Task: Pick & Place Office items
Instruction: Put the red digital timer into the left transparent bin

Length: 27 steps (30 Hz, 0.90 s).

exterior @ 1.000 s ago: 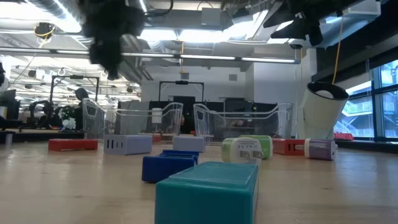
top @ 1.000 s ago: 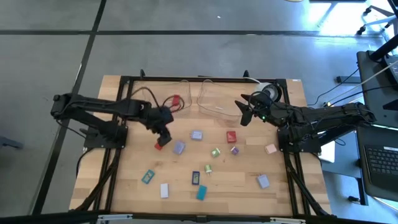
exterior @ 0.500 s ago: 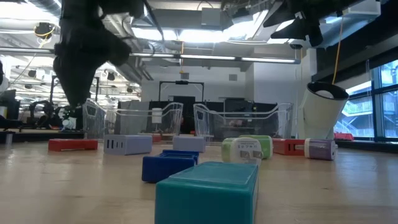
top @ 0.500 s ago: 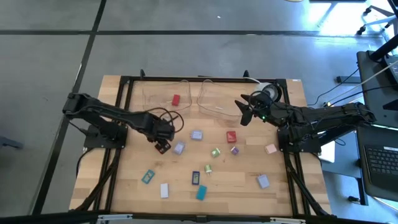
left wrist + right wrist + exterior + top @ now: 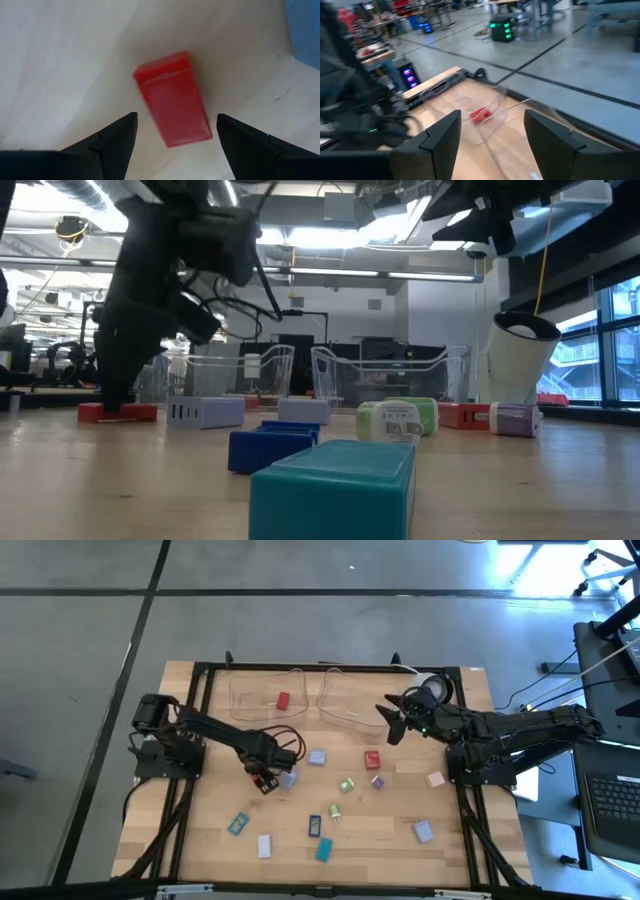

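Red piece (image 5: pixel 173 105) between open left hand (image 5: pixel 175 131) fingers.

My left pincer (image 5: pixel 265 783) has dropped to the counter (image 5: pixel 390 830), its fingers now spread on either side of the flat red rectangular block (image 5: pixel 173 105); my left arm has folded in closer.

No text, brand, number or sign can be read anywhere. The green-and-white piece (image 5: pixel 397 420), at about 3 o'clock from the dark blue piece (image 5: pixel 272 447) in the low view, carries a white label, but its print is too small to make out.
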Each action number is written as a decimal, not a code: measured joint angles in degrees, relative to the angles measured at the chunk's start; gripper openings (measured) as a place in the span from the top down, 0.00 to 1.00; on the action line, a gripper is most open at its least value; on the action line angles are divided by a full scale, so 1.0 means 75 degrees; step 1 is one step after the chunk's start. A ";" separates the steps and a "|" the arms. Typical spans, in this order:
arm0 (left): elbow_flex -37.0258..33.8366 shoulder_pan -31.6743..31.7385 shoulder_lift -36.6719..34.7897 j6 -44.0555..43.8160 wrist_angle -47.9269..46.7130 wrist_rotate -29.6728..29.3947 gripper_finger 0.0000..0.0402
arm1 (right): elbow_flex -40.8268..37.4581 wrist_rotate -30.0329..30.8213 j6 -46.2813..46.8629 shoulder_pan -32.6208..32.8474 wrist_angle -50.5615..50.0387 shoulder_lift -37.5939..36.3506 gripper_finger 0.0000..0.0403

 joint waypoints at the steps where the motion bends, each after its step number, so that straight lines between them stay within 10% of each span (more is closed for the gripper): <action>1: 0.0000 0.0038 0.0080 0.0108 0.0072 0.0095 0.33 | 0.0000 -0.0154 0.0003 0.0000 -0.0004 0.0000 0.45; 27: -0.0017 0.0656 -0.0418 0.0432 0.0545 0.0641 0.62 | 0.0003 -0.0727 0.0043 0.0000 -0.0007 0.0000 0.45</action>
